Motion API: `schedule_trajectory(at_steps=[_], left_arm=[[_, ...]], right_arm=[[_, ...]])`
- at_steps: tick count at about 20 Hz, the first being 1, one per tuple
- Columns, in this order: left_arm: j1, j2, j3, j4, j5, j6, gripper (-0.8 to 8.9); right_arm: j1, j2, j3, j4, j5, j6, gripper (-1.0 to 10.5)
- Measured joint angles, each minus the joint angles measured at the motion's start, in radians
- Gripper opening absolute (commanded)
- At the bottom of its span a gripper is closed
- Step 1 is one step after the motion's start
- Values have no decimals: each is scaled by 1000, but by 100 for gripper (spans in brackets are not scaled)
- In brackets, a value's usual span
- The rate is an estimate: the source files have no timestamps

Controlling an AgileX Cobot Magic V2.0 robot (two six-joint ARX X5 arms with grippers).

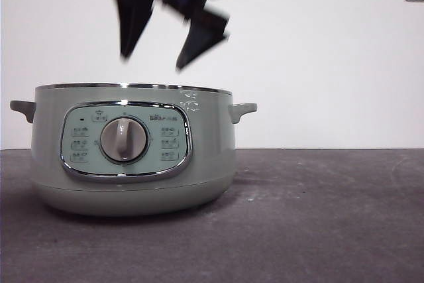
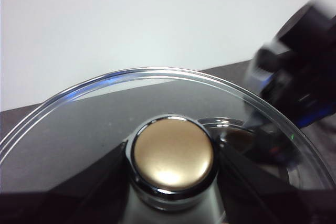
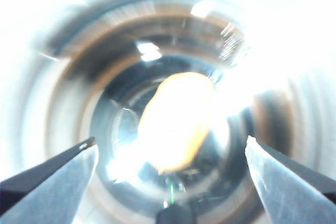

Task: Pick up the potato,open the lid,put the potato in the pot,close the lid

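Overhead, the right hand [image 1: 156,61] hangs spread and empty above the pot [image 1: 132,150], potato [image 3: 176,121] inside, while the left hand [image 2: 173,182] pinches the lid [image 2: 157,108] by its knob, ready for closing.

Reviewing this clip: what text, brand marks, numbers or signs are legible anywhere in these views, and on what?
Nothing reads cleanly.
Control panel on the pot: a small brand mark at the top and button labels, all too small and blurred to read.
Pot wall near the rim: small pale symbols, unreadable.
Both wrist views: no text.
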Motion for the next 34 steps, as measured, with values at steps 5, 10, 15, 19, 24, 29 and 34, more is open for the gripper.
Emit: schedule_trajectory(at_steps=[5,10,15,19,24,29,34], left_arm=[[0,261,0,106,5,0,-9],[0,512,0,282,140,0,-8],[1,711,0,421,237,-5,-8],[1,779,0,457,267,-30,-9],[-1,824,0,463,266,-43,-9],[-11,832,5,425,262,-40,-9],[-12,825,15,359,263,-41,-8]], right_arm=[[-32,-259,0,-154,12,30,472],[-37,-426,0,-255,63,39,472],[-37,-525,0,-330,125,61,472],[-37,-564,0,-366,158,75,472],[-37,-568,0,-369,161,76,472],[-37,-568,0,-369,161,76,471],[-37,-568,0,-369,161,76,472]])
